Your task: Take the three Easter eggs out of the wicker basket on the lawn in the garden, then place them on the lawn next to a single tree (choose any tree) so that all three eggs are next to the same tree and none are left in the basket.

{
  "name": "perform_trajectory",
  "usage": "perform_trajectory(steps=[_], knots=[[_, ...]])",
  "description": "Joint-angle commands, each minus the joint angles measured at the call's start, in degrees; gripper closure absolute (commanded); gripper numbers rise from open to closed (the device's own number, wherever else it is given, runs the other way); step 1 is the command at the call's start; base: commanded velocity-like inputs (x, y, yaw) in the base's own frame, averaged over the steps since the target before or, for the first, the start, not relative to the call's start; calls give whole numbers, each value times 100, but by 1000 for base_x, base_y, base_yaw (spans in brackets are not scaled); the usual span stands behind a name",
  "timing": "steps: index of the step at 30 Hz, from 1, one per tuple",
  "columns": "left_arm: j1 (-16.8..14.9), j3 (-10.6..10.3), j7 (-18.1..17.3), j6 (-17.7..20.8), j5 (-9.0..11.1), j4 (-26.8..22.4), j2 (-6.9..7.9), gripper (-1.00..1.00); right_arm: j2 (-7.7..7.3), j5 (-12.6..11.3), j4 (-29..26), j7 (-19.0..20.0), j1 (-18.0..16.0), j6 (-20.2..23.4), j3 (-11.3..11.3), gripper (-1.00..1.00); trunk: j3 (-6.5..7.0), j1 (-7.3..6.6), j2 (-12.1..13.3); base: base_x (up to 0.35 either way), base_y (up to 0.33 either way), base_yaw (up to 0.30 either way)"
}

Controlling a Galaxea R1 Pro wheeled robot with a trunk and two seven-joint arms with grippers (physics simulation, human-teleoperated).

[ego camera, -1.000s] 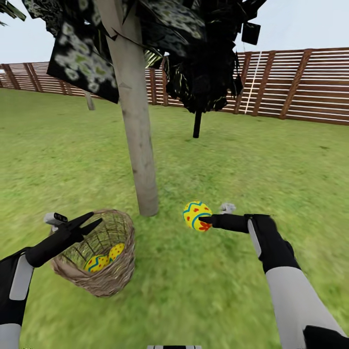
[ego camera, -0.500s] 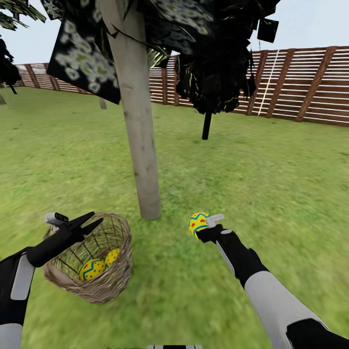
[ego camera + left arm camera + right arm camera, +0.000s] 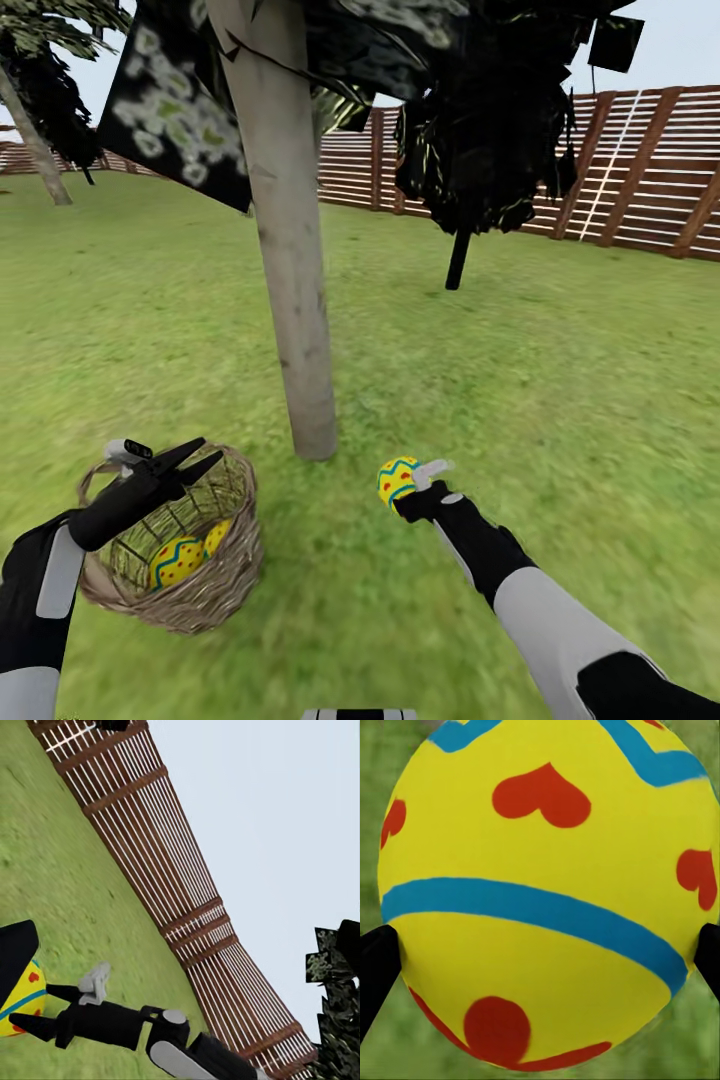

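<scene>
Lower and nearer the robot than a second ago, the right gripper (image 3: 405, 487) now carries its Easter egg (image 3: 396, 480) just above the lawn (image 3: 560, 380), to the right of the tree (image 3: 300, 300); the head camera has also swung, shifting the whole scene. The egg, yellow with blue zigzag bands and red hearts, sits clamped between the two black fingertips (image 3: 375, 967), which press its opposite sides in the right wrist view. It hangs near the foot of the pale trunk, not touching it. Left of the trunk, the wicker basket (image 3: 215, 590) stands tilted on the grass and holds the other two eggs: a banded egg (image 3: 175, 562) and, just beside it, a dotted egg (image 3: 214, 537) partly hidden by the rim. The left gripper (image 3: 205, 458) hovers over the basket's far rim, its black fingers a little parted and holding nothing. Beyond the lawn, a brown slatted fence (image 3: 640, 160) rings the garden, with a dark cone-shaped tree (image 3: 480, 150) standing before it.
</scene>
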Motion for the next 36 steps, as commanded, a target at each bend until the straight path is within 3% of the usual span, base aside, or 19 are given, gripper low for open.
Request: perform_trajectory(steps=[1,3,6,18,24,36], knots=[[-4,1,-6,42,10,-3,-5,-100,3,70,94,29,0,-182,253,100,-8,1,-2,219,-289,272],[-4,1,-6,42,10,2,-10,-100,22,54,328,29,22,-660,420,100,-13,1,-2,215,-268,182],[-4,9,-6,35,14,15,-69,-100,70,67,439,41,118,-957,457,100,-14,1,-2,83,-91,33],[-4,6,-11,33,18,-4,-79,-100,112,58,457,-197,140,-1007,462,100,-14,1,-2,10,-236,272],[-4,1,-15,26,19,-12,-257,-100,298,1,486,-873,140,-1016,462,100,-14,1,-2,182,-304,298],[-4,3,-22,16,19,-4,-294,-100,415,4,629,-929,149,-1236,462,100,-14,1,-2,51,-59,298]])
